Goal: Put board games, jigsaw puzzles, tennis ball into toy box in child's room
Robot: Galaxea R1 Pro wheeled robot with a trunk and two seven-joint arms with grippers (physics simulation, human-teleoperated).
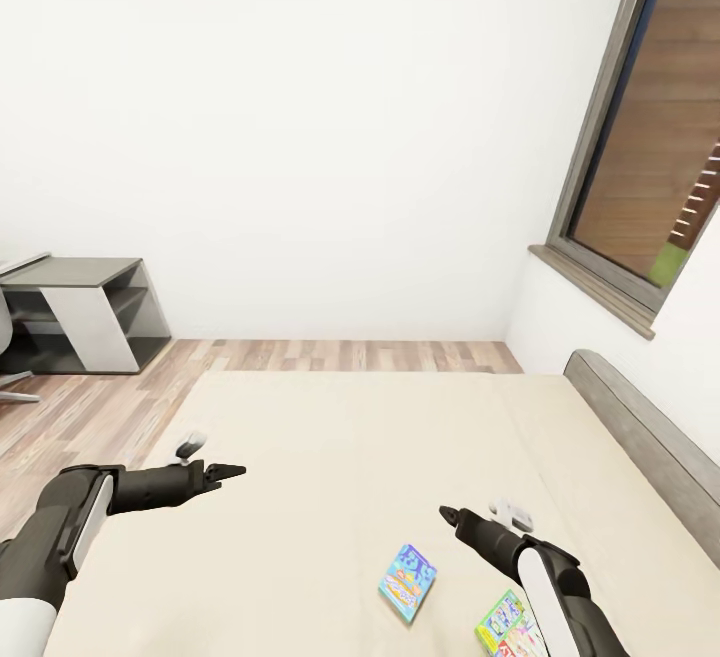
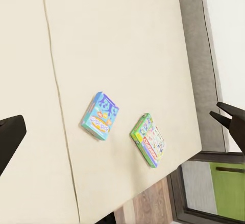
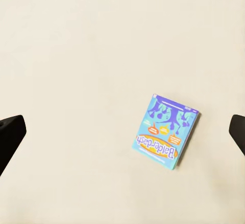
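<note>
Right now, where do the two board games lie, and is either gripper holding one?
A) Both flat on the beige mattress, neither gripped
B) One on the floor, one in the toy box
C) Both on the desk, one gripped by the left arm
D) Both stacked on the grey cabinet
A: the blue board game and the green-edged board game lie apart on the bed; the left gripper and right gripper hover empty above it.

Arms: glossy black shells with white panels, lower corners of head view.
Grippers: left gripper point(image 1: 228, 473) and right gripper point(image 1: 449, 515), slim black pointed fingers.
</note>
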